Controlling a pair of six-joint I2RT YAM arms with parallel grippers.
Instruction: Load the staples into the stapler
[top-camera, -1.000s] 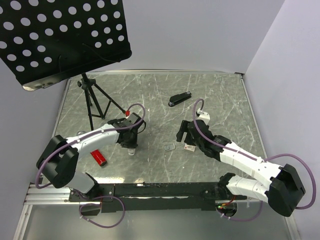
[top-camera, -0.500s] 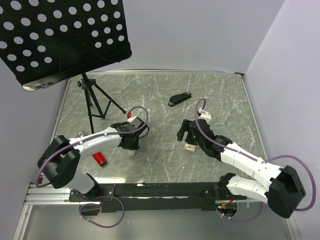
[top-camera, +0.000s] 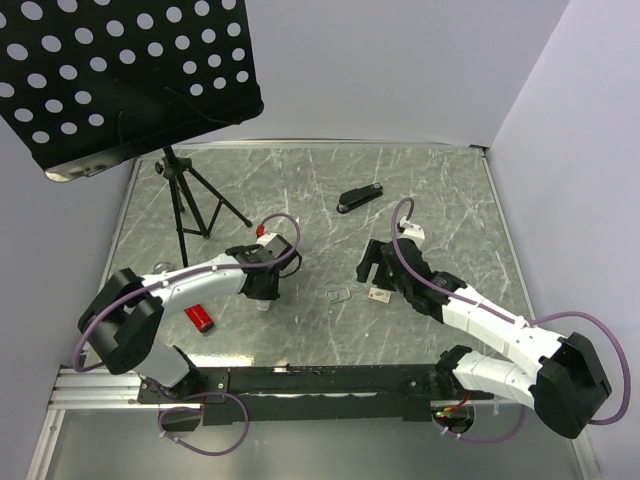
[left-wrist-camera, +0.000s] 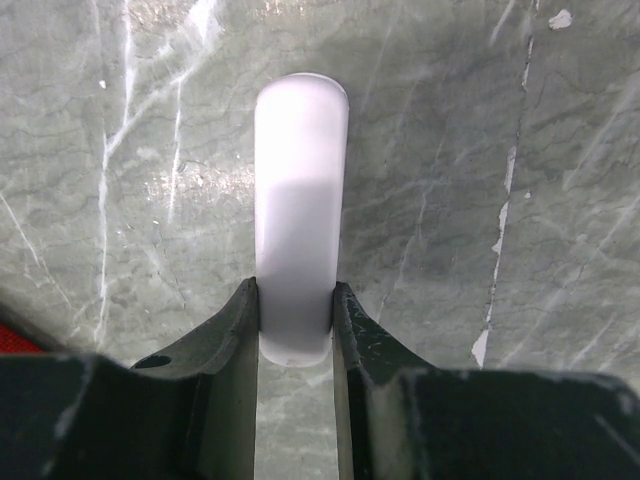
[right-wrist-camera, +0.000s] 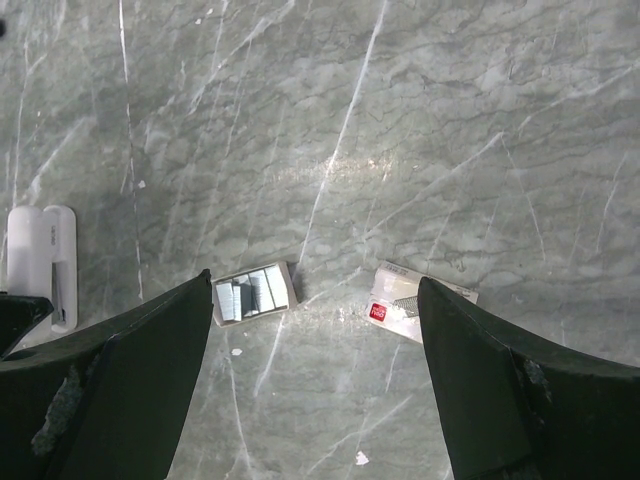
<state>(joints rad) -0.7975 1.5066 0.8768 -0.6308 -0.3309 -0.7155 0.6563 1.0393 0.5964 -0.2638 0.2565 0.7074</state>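
Print on the staples box (right-wrist-camera: 415, 302) is unreadable, only a red patch shows; it lies on the table (right-wrist-camera: 420, 130) just beside the clear staple tray (right-wrist-camera: 252, 293), both framed by the wide-open, empty right gripper (right-wrist-camera: 315, 285), while the left gripper (left-wrist-camera: 295, 300) is clamped on the white stapler (left-wrist-camera: 300, 200).

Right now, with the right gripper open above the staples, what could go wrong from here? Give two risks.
1. The see-through staple tray and the printed box are tiny and lie flat; the open right gripper may shove or scatter them rather than lift them.
2. The left gripper pinches the white stapler near one end only, so it may swivel or slip when staples are pushed in.
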